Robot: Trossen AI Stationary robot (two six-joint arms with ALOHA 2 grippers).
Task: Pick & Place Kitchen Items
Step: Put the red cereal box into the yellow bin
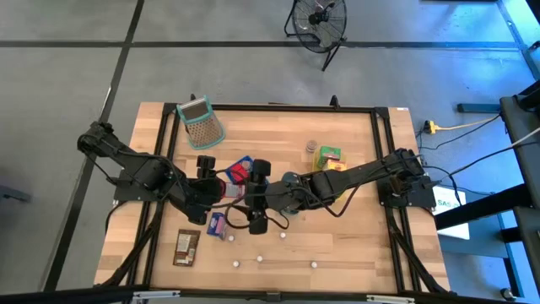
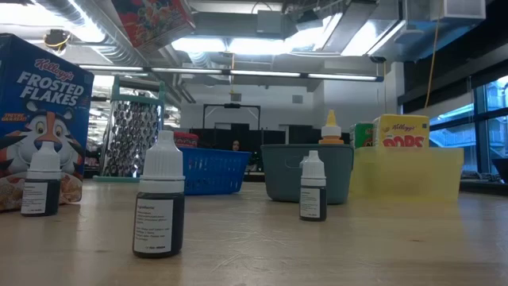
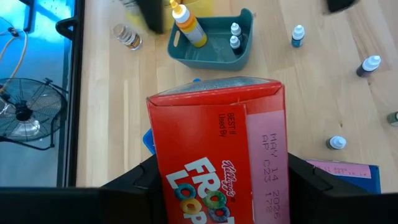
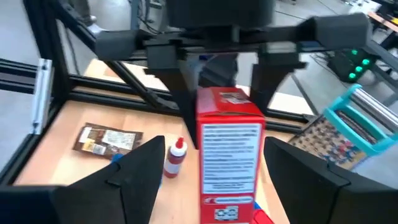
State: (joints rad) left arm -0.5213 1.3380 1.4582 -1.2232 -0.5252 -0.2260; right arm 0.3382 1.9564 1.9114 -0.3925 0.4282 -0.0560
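Gripping a red Froot Loops box [image 3: 221, 155] between its two dark fingers [image 3: 134, 180], the left gripper [image 1: 221, 187] is sitting just left of table centre; in its wrist view the box is standing on end with the date stamp facing up. Lying near the front left of the table is a brown packet [image 1: 186, 247], with a pink-and-blue packet [image 1: 216, 225] just right of it. Standing at the back left edge is a teal-framed grater [image 1: 200, 123]. Facing the same box from the other side, the right gripper [image 1: 257, 194] is holding its fingers [image 4: 308, 180] spread wide on either flank of the carton, apart from it as far as its wrist view shows. Scattered along the front are small white-capped dropper bottles [image 2: 159, 199]. Sitting right of centre is a green-and-yellow box [image 1: 329, 156] beside a small jar [image 1: 311, 147].
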